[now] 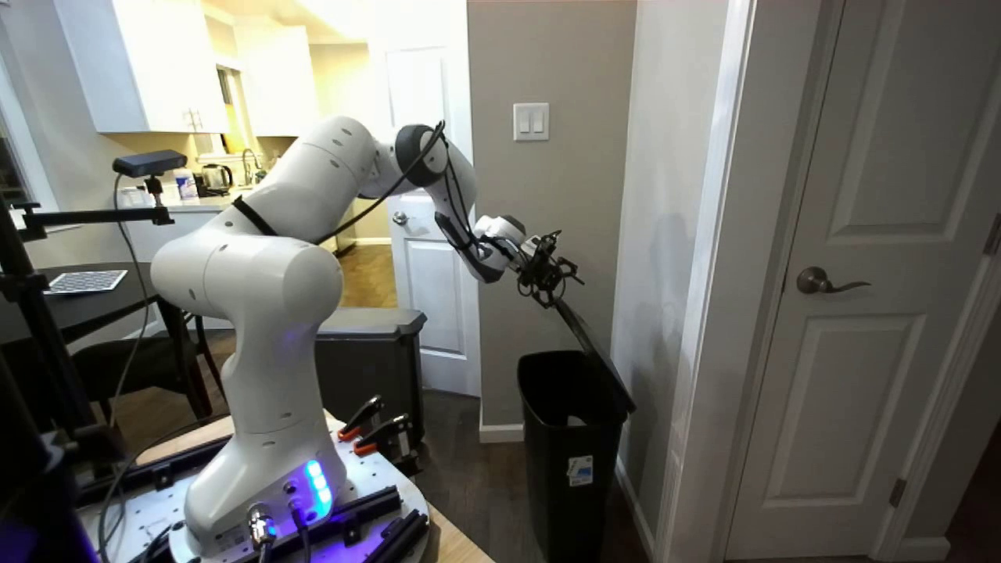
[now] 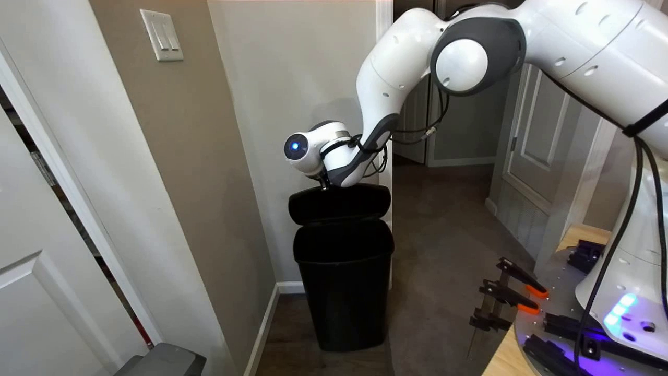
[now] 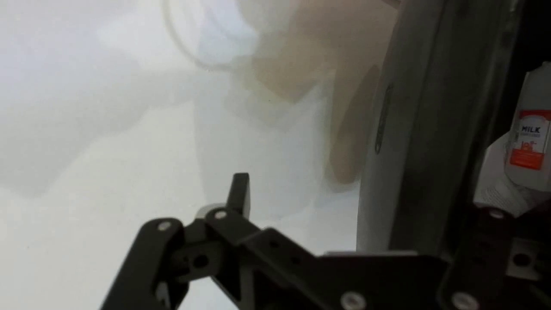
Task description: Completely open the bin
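The claw stands wide, the edge of the raised lid showing between its fingers. Upright below the claw is the black bin, the lid slanting from its rim up to the claw. Inside the bin, also under the claw, a white container carries a red-and-white label reading "MILK"; the smaller print below is unreadable. Lower than the claw, a blue-and-white sticker on the bin's wall bears print too small to read.

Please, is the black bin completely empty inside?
No, the wrist view shows a container labelled MILK inside the bin.
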Controlling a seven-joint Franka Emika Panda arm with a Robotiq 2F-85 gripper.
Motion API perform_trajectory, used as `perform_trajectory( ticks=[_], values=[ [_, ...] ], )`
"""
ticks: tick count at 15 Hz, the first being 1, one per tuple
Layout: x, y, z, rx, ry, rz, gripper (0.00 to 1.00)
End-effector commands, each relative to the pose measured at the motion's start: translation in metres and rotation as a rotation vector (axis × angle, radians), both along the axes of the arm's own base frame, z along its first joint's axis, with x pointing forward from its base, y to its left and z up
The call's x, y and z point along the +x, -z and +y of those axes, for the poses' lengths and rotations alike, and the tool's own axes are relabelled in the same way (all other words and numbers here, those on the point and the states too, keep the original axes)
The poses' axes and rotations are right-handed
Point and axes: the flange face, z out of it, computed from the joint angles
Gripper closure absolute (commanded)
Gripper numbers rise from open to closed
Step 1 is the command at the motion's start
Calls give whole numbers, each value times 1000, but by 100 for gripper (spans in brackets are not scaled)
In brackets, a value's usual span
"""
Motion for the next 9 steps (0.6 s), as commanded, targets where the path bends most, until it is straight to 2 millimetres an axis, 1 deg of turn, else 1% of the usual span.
perform_trajectory(
  ticks=[1,6,9],
  values=[
    [9,-23,-13,24,-13,19,0],
    [27,-35,-32,53,-12,28,0],
    [39,-46,-47,54,-7,31,0]
  ],
)
